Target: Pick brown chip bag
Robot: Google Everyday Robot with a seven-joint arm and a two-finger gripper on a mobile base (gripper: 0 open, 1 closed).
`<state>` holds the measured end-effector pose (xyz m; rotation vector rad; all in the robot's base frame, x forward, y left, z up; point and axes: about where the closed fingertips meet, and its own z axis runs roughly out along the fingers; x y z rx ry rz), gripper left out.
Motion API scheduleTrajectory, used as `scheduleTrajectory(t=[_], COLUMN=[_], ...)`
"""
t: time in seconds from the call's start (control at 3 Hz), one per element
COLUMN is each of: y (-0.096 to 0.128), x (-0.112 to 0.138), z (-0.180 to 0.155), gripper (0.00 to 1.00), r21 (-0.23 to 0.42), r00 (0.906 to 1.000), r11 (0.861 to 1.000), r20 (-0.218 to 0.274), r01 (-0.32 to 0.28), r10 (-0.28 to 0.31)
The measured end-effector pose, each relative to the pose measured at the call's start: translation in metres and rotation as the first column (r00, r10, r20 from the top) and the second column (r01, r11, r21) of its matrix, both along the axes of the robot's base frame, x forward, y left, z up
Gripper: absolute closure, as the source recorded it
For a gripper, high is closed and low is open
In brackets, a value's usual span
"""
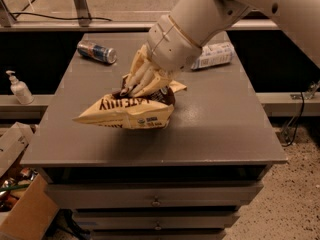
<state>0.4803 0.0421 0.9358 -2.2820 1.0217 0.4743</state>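
Bunching up under the gripper [134,88], the brown chip bag [127,113], a crinkly dark-brown packet with cream-yellow ends and brown lettering, is near the middle of the surface [215,129], a flat grey cabinet top. Its wide cream end points toward the camera and to the left, tilted. Whether that end rests on the surface or hangs just above it cannot be told. The pale cream jaws are pinching the bag's dark upper part, closed into its folds, at the end of a thick white arm [200,19] that reaches in from the upper right.

A small metal can [96,51] with a blue label lies on its side near the far left corner, well apart from the bag. A clear plastic bottle [212,55] lies on its side near the far right edge, partly behind the arm. Below the surface are grey drawers [155,196] with small knobs. A white pump bottle [19,88] stands on a ledge to the left, and brown cardboard boxes [25,214] sit on the floor at lower left.
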Motion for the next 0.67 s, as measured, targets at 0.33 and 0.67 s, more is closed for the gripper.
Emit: scheduleTrajectory(t=[0.33,0.67], y=[-0.0027,-0.0014], x=[-0.002,-0.0021], z=[0.0404,0.0458], gripper=[1.0,1.0], r21=[0.072,0.082], r00=[0.9995,0.9995], r11=[0.997,0.996], r20=[-0.001,0.002], r01=[0.032,0.033], r10=[-0.032,-0.033])
